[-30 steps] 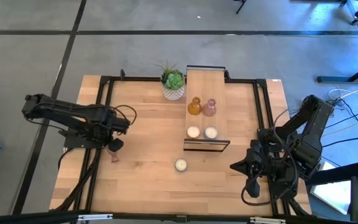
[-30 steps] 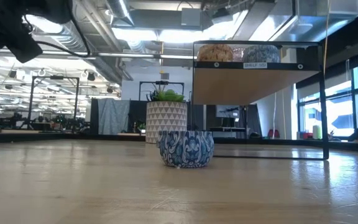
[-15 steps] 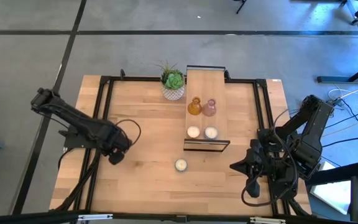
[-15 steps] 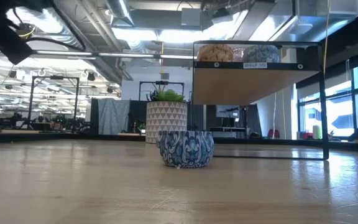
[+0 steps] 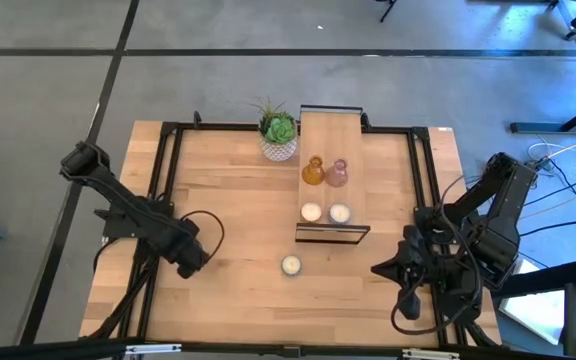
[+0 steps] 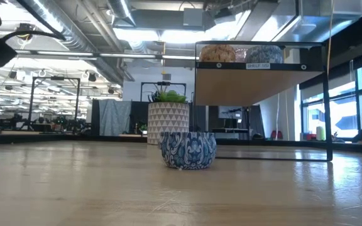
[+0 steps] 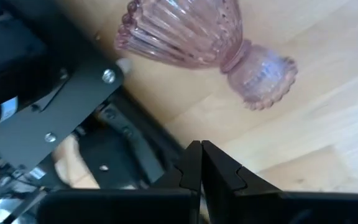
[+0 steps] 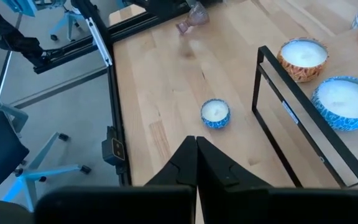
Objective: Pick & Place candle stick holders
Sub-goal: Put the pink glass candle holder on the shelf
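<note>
One pale pink glass holder [image 7: 197, 37] lies on its side on the wooden table, next to the black frame rail at the left. It also shows far off in the right wrist view [image 8: 191, 22]. My left gripper [image 7: 201, 149] is shut just short of it and does not touch it. In the high view my left gripper [image 5: 192, 260] covers the holder. The amber holder [image 5: 313, 171] and the second pink holder [image 5: 337, 173] stand upright on the wooden shelf [image 5: 330, 130]. My right gripper [image 8: 196, 144] is shut and waits at the near right [image 5: 376, 268].
A small blue patterned candle [image 5: 291, 265] stands on the table in front of the shelf. Two candles [image 5: 311, 212] [image 5: 339, 213] sit on the shelf's near end. A green plant in a white pot [image 5: 279, 130] stands at the far side. Black frame rails [image 5: 158, 200] run along both table sides.
My left gripper has moved toward the table's near edge and now stands over the lying pink holder, which showed beside it a second ago. The left arm's rear joints have swung inward, toward the table's middle.
</note>
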